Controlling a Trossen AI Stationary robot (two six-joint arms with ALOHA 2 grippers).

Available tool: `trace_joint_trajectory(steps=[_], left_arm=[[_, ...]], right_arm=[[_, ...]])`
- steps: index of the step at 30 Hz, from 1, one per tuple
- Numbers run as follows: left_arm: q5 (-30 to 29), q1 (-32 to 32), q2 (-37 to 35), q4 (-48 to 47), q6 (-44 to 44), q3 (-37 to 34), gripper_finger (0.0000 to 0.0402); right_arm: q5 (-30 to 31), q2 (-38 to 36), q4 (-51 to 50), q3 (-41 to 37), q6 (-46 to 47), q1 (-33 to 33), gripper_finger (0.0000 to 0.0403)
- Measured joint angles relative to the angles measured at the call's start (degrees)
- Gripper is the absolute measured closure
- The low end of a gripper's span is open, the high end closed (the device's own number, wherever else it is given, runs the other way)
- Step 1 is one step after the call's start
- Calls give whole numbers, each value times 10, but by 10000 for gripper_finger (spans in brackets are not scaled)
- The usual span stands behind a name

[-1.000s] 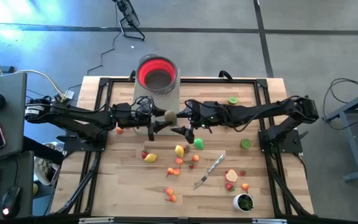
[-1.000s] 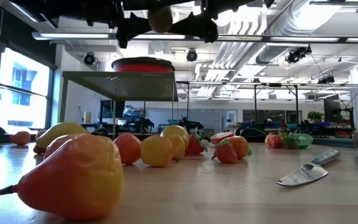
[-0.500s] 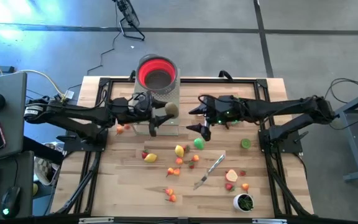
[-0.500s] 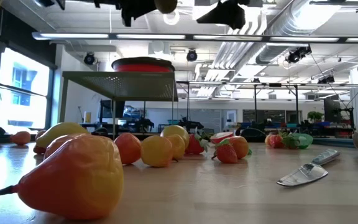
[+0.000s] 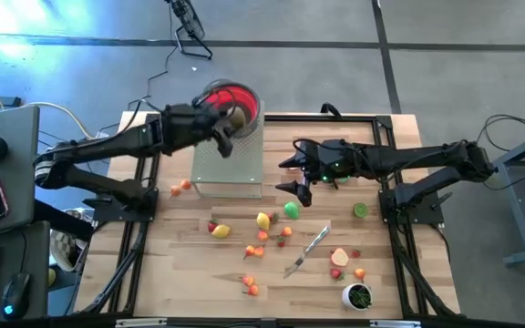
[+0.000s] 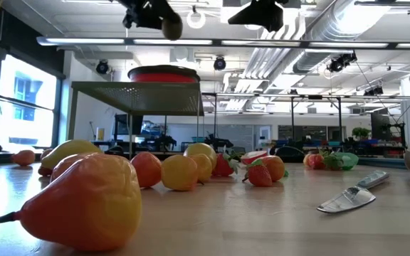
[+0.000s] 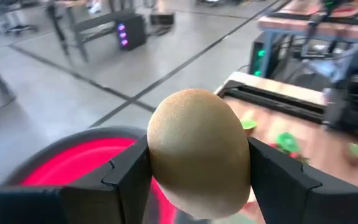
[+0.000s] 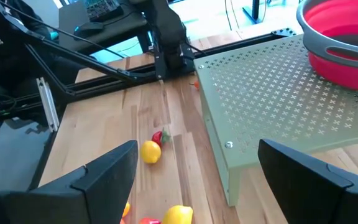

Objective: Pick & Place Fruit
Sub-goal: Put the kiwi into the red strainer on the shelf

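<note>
**Left claw holds one tan fruit over the red bowl**

Left claw (image 7: 197,180) grips one tan kiwi-like fruit (image 7: 197,149) between its two fingers, right above the rim of one red bowl (image 5: 232,97) on one perforated stand (image 5: 231,164). Right claw (image 5: 292,176) hangs wide open and empty, just beside the stand. Below and near it, loose fruit pieces (image 5: 262,220) scattered on the table (image 5: 180,273): well over ten. One knife (image 5: 308,248), one white cup (image 5: 357,296).

table (image 5: 199,273) | fruit (image 5: 262,220), knife (image 5: 308,251), cup (image 5: 357,295), metal stand (image 5: 229,159)
</note>
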Motion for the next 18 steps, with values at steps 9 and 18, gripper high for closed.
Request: trace_joint_trajectory(steps=[9, 18], left_arm=[[-1, 108, 26, -94, -35, 0, 178], [0, 162, 85, -95, -63, 0, 178]], right_arm=[[0, 0, -1, 0, -2, 0, 77], [0, 0, -1, 0, -2, 0, 77]])
